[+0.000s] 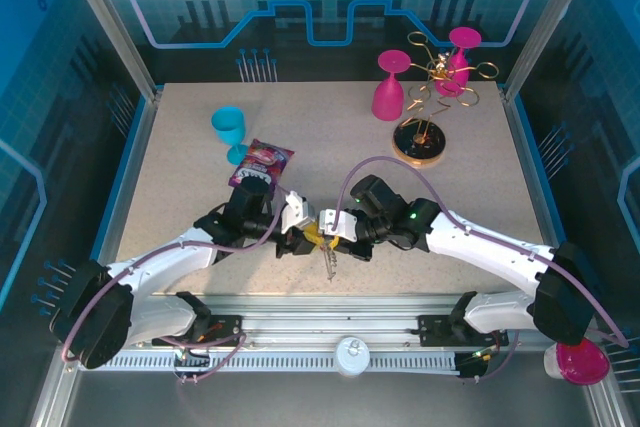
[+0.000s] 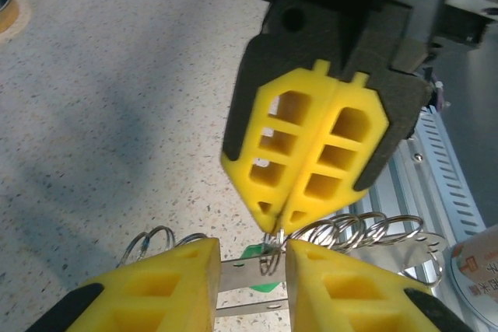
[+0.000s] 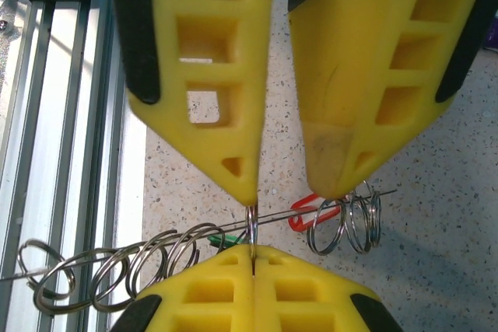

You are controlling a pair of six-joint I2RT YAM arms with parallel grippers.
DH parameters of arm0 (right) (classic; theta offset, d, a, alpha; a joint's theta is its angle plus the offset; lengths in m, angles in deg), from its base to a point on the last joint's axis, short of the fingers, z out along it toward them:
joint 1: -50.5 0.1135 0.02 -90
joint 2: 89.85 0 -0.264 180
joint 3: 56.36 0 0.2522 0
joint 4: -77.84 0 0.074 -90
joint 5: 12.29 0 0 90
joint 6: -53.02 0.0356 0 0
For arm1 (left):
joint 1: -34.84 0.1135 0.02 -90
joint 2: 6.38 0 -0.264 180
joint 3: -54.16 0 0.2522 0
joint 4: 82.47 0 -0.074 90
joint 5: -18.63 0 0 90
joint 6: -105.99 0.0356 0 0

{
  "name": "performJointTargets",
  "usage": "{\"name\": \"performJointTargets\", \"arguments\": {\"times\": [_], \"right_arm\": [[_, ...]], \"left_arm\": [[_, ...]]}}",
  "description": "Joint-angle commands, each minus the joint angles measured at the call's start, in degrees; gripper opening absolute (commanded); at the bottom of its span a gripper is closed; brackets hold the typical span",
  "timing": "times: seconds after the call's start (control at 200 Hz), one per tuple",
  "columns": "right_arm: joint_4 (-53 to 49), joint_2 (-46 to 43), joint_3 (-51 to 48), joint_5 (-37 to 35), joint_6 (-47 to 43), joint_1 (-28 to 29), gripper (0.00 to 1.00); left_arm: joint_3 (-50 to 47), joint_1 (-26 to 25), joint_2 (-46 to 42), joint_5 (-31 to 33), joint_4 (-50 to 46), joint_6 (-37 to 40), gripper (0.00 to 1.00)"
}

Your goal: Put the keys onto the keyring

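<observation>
**End effectors meet tip to tip over the keys**

At the left of the bench (image 1: 170, 197) stands a teal cup (image 1: 228, 129), with the purple snack packet (image 1: 262, 161) just beside it. Near the middle of the front edge the 2 arms meet.

The left end effector (image 2: 253, 248) is narrow. Its 2 yellow pads (image 2: 156, 289) stand a little apart, and the right wrist view shows bare bench in the gap. In the left wrist view, a flat grey metal strip (image 2: 240, 274) and the tag of the green-tagged key (image 2: 254, 253) lie across that gap. Whether the strip is the keyring cannot be told.

The right end effector (image 3: 253, 253) is closed tight on a small wire ring (image 3: 251, 227). The ring stands upright, and its top touches the tip of 1 left pad. The red-tagged key (image 3: 307, 211) sits just under the other pad's tip. A coil of wire rings (image 3: 117, 266) trails toward the aluminium rail (image 3: 62, 114).

Far right at the back, a pink glass (image 1: 390, 89) stands upside down near the gold wire rack (image 1: 440, 75).
</observation>
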Motion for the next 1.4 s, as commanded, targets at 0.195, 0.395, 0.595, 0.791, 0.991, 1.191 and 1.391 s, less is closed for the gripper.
{"name": "performJointTargets", "arguments": {"times": [0.195,0.395,0.595,0.791,0.991,1.191,1.391], "right_arm": [[-0.6,-1.0,1.9,0.6,0.4,-0.5,0.00],[0.6,-0.5,2.7,0.7,1.2,0.2,0.00],[2.4,0.1,2.8,1.5,2.6,0.4,0.00],[3.6,1.0,3.2,2.0,3.4,1.3,0.00],[4.0,0.7,3.4,2.4,3.6,1.8,0.00],[5.0,1.5,4.0,2.5,4.2,2.3,0.00],[8.0,1.3,3.6,3.4,6.1,2.6,0.00]], "left_arm": [[1.2,0.4,0.5,-2.8,-2.8,6.2,0.28],[1.6,0.2,1.3,-2.5,-1.8,6.0,0.25],[1.4,0.1,1.7,-1.1,-1.7,6.3,0.20],[1.8,0.1,2.0,-0.1,-0.7,6.2,0.11],[2.2,0.0,1.6,-0.3,-1.0,6.3,0.09],[2.4,-0.4,1.6,0.5,-1.1,6.3,0.20],[2.2,-0.5,1.6,0.9,-0.1,5.5,0.15]]}}
